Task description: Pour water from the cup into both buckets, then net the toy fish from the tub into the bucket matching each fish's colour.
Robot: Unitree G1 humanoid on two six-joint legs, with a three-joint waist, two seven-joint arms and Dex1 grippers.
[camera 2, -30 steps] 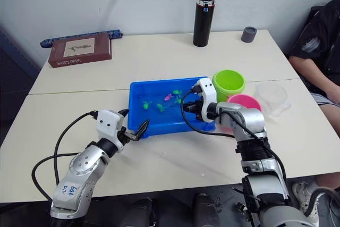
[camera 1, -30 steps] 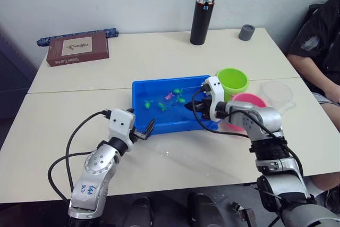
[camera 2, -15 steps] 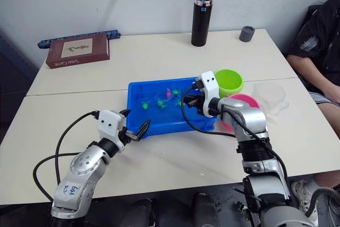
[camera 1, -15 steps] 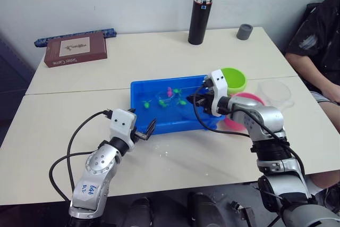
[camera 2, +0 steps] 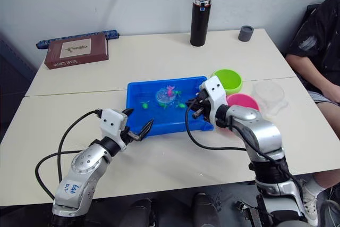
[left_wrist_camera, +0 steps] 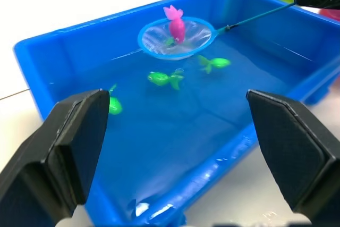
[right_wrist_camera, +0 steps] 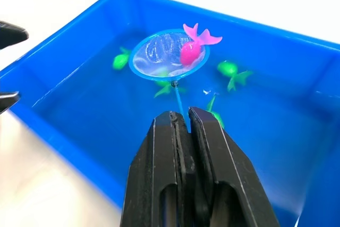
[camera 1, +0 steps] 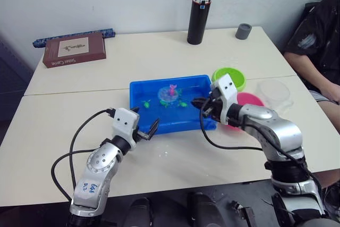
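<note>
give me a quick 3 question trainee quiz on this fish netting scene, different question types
1. True or false: the pink fish lies in the net held by the right gripper.
2. Multiple choice: the left gripper is A) shut on the tub rim, B) open, holding nothing, C) shut on the cup.
3. Fill in: the fish left in the tub water are all ____.

Key: 1 true. 2 B. 3 green.

2 head views down over the table (camera 1: 79,83); 2 close wrist views sharing the tub (left_wrist_camera: 64,57).
</note>
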